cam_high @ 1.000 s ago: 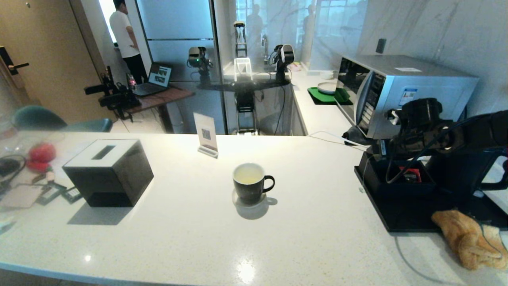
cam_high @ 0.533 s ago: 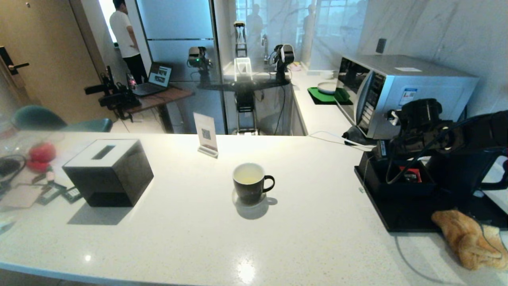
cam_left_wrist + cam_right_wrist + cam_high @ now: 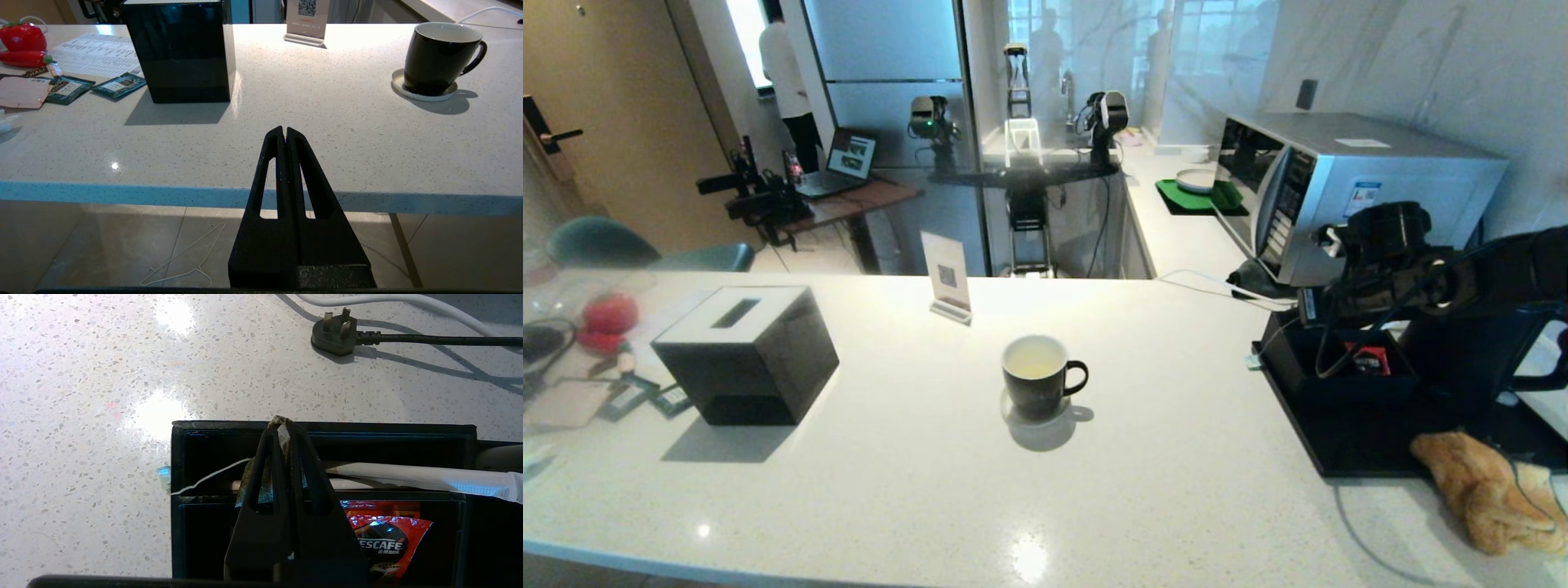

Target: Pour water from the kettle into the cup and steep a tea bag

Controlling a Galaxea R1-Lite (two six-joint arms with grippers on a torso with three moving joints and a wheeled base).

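**Now lift the tea bag clear**

Now the right gripper (image 3: 286,426) is clamped on a tea bag (image 3: 250,486) over the black organizer tray (image 3: 179,465). Lift straight up, so its string (image 3: 204,481) does not snag the tray wall. The bag looks limp, brownish and thin. The cup (image 3: 1039,377), holding pale liquid, sits mid-counter on a coaster (image 3: 425,94). The left gripper (image 3: 284,132) is parked, pinched together, before the counter edge.

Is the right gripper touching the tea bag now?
Touching. In the right wrist view, the right gripper has its fingers shut on the tea bag, whose paper sticks out between the tips over the black organizer box.
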